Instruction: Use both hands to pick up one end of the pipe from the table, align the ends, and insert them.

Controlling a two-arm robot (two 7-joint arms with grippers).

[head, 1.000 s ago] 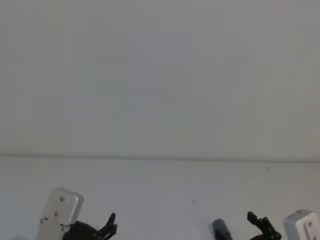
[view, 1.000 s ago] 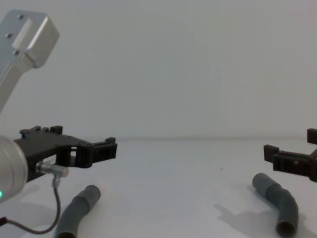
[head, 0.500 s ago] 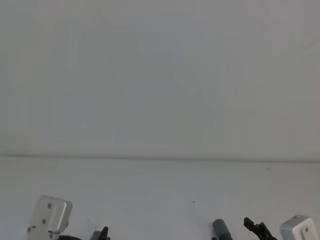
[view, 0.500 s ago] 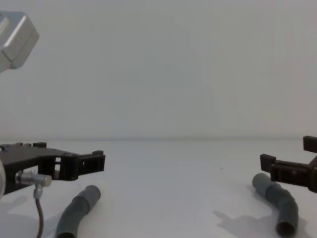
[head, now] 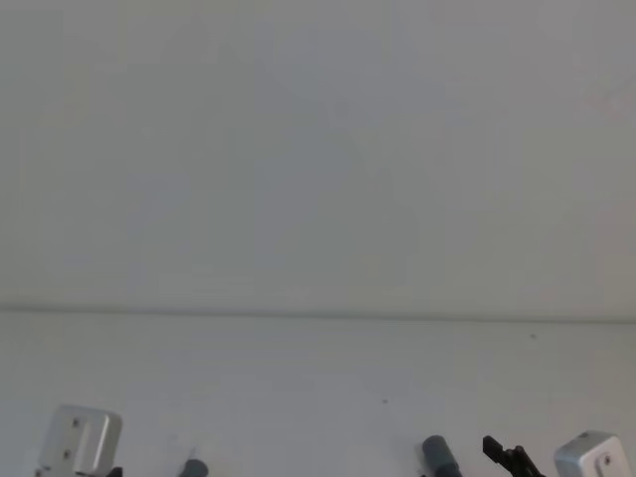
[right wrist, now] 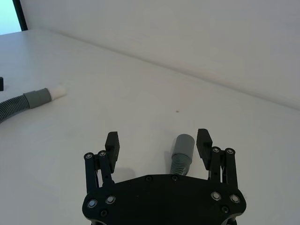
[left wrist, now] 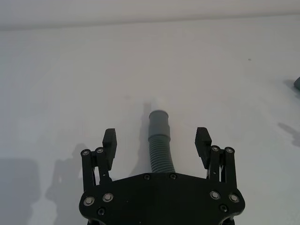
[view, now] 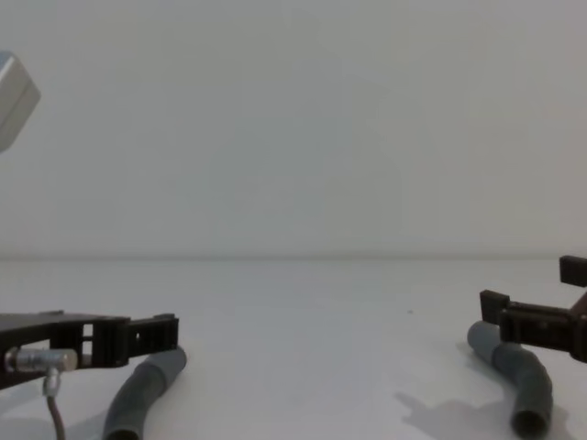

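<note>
Grey ribbed hose in two pieces lies flat on the white desk (left wrist: 70,70), and neither piece is gripped yet. The left gripper (left wrist: 156,139) hangs spread wide over the left hose piece (left wrist: 161,157), with a finger on either side and clear of it. The smooth left cuff (left wrist: 158,121) pokes out just past the fingertips. The right gripper (right wrist: 158,139) is likewise released and straddles the right hose piece (right wrist: 179,165), which sits nearer one finger than the other, with the right cuff (right wrist: 183,144) between the fingertips. From the chest camera the two pieces lie well apart, one at each side of the desk, each with its gripper low over its far end.

By my reading the task has barely begun. Both approaches look nearly finished, but closing, lifting, bringing the cuffs together, aligning and inserting are all left to do.

Several things are hard to settle. Each gripper's body covers the rear of the hose beneath it. The head camera catches just the cuff tops and arm blocks at its lower edge. The narrow white tip (right wrist: 59,89) on the left piece is plain from the right wrist, yet nearly vanishes against the desk from the left wrist. I cannot tell whether any finger touches the desk
</note>
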